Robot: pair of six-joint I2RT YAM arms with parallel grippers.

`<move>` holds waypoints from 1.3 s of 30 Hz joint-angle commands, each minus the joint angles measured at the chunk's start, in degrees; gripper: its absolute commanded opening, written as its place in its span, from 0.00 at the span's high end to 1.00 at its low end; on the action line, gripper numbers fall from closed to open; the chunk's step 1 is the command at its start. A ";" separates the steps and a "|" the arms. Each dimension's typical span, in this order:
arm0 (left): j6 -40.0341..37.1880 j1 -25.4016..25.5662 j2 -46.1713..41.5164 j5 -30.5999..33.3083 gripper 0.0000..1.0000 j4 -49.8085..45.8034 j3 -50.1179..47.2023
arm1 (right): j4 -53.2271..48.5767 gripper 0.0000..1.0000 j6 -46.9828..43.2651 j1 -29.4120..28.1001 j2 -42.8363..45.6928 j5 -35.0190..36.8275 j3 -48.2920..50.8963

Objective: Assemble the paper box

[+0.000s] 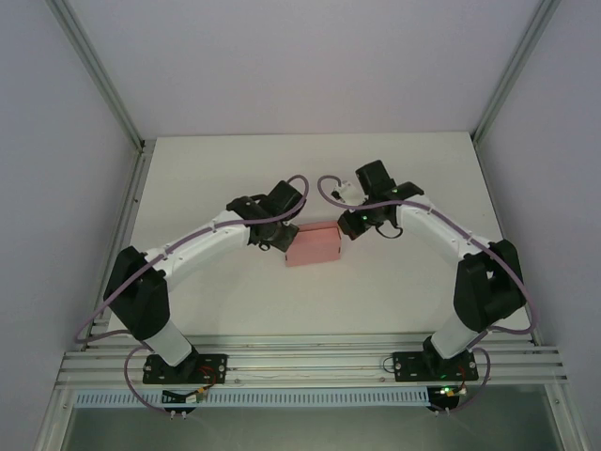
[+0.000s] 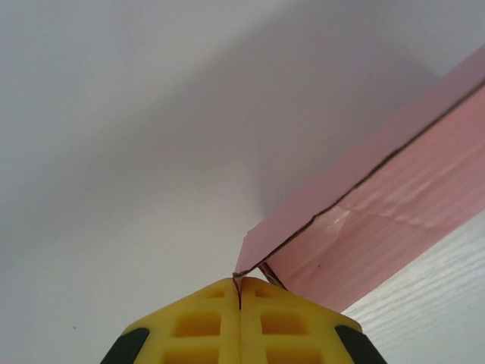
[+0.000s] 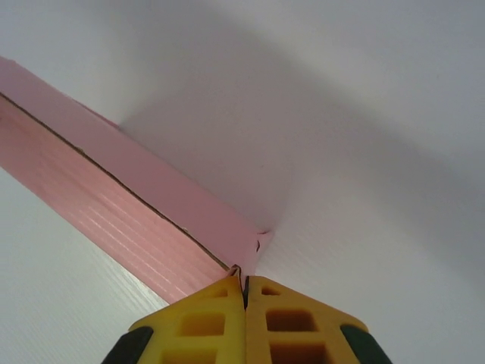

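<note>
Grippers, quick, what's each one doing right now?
Left gripper: closed on a corner of the paper box.
Right gripper: closed on another corner of it.

No txt, labels, brands, nos. or signs legible anywhere; the paper box (image 1: 313,243) is plain pink w/ no print.
</note>
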State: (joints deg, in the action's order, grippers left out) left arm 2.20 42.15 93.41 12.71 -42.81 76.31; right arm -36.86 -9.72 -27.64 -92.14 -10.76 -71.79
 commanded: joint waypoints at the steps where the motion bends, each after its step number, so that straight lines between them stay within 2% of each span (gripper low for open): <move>1: 8.06 0.30 1.42 -2.95 1.00 1.51 2.61 | 0.52 1.00 14.17 -3.56 -0.45 1.13 -1.69; 4: 11.67 0.30 2.08 -1.70 1.00 1.35 2.70 | 2.80 1.00 19.50 -6.16 0.75 4.61 -0.20; 8: 15.77 0.30 2.13 -1.89 1.00 1.90 2.48 | 5.13 1.00 26.27 -7.25 3.09 5.05 1.24; 11: 18.01 0.30 1.40 -1.36 1.00 2.64 2.28 | 6.13 1.00 29.20 -7.54 4.45 2.42 1.56; 21: 21.66 0.15 -0.14 -1.29 1.00 3.27 3.93 | 9.37 1.00 27.31 -10.99 5.71 6.84 2.41; 28: 23.02 -0.56 -0.42 -4.37 1.00 3.54 3.83 | 5.45 1.00 28.35 -12.17 3.37 11.13 0.59; 34: 25.05 -0.55 0.64 -1.47 1.00 4.06 0.84 | 3.20 0.98 36.52 -12.12 1.66 10.28 -2.64; 39: 24.61 -0.57 0.22 -1.33 1.00 4.17 -0.55 | -1.88 0.98 39.16 -12.11 -1.16 11.63 -7.31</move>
State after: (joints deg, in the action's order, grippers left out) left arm 26.17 40.62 94.65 15.75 -42.48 77.03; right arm -39.09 26.04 -38.26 -91.94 4.49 -75.26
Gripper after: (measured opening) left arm 0.046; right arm 0.044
